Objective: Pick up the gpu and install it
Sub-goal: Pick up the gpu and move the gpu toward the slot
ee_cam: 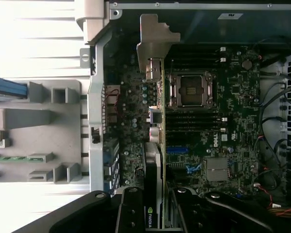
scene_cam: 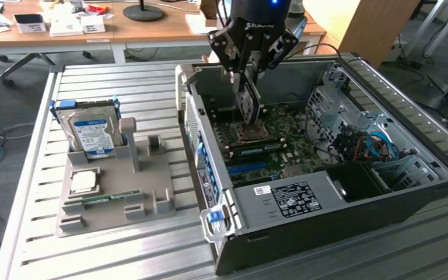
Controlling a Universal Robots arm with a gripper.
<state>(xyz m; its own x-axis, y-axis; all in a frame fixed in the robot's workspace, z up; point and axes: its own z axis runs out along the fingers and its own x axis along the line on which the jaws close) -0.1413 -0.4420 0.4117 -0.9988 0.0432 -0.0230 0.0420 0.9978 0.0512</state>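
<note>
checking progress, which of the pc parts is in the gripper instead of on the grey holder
The gpu, held edge-on by the gripper inside the case; the hard drive, memory stick and square chip sit on the holder.

The exterior view looks from high up and some way off, slanting down across the slatted table [scene_cam: 30,245] toward desks [scene_cam: 154,32] at the back. It takes in the whole open computer case [scene_cam: 349,224] and the grey holder [scene_cam: 119,178] on the exterior view's left. The wrist view sits just behind the gripper [ee_cam: 157,213], whose dark fingers [ee_cam: 131,213] crowd the lens. It faces straight down into the case, close above the motherboard [ee_cam: 223,116]. Both views share the motherboard, the graphics card [scene_cam: 246,105] standing over it, the case wall beside the holder, and part of the holder itself.
</note>
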